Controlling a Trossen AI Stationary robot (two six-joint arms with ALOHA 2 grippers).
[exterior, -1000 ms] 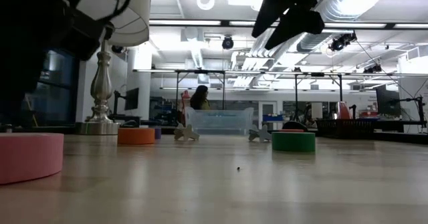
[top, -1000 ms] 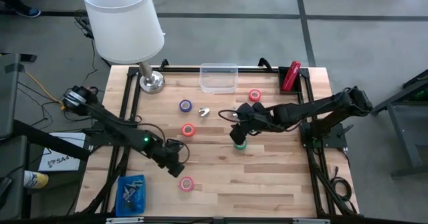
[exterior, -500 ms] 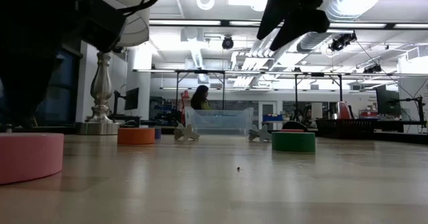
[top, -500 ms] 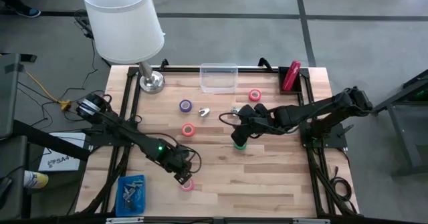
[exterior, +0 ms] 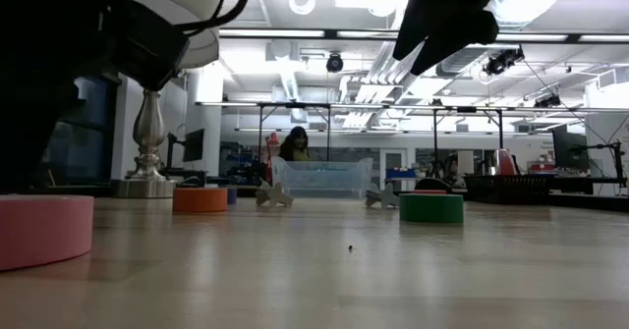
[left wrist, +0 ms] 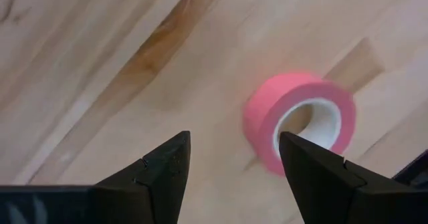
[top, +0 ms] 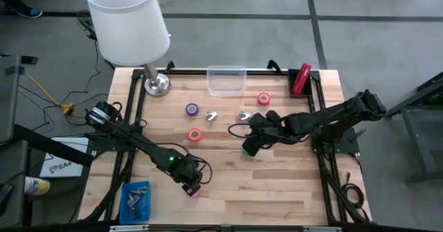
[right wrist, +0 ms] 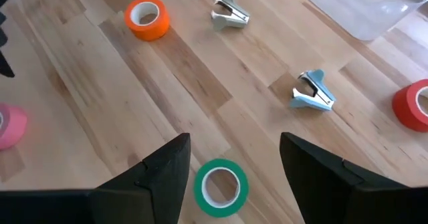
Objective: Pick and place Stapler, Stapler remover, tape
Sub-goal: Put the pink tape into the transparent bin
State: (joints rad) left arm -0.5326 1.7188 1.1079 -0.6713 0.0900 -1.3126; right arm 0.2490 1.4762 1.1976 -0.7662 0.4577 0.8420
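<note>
Left end effector [top: 193, 186] hovers at the near left-centre of the counter [top: 277, 183], fingers spread, right over the pink tape [top: 193, 190]; in its wrist view the pink roll [left wrist: 299, 120] lies flat on the wood just beyond the fingertips [left wrist: 175, 147], ungripped. Near the left corner a blue box [top: 134, 200] of small parts sits at the counter's edge. Right end effector [top: 250, 144] hangs over the middle of the counter with its fingers apart, directly above the green tape [top: 246, 149]; its wrist view shows the green roll [right wrist: 221, 186] between the two open fingers [right wrist: 170, 167], not gripped. Left of it lies the orange tape [top: 194, 134], and a little farther the purple tape [top: 192, 109]. Two small silvery staple removers rest past the green roll, one [top: 211, 116] beside the purple roll, the other [top: 243, 114] nearer the right arm. Beyond that, the red tape [top: 263, 99] lies to the right. At the far edge stand a lamp [top: 156, 83] on the left, a clear bin [top: 226, 80] in the middle, and the red stapler [top: 300, 78] at the far right corner, well apart from both end effectors.
</note>
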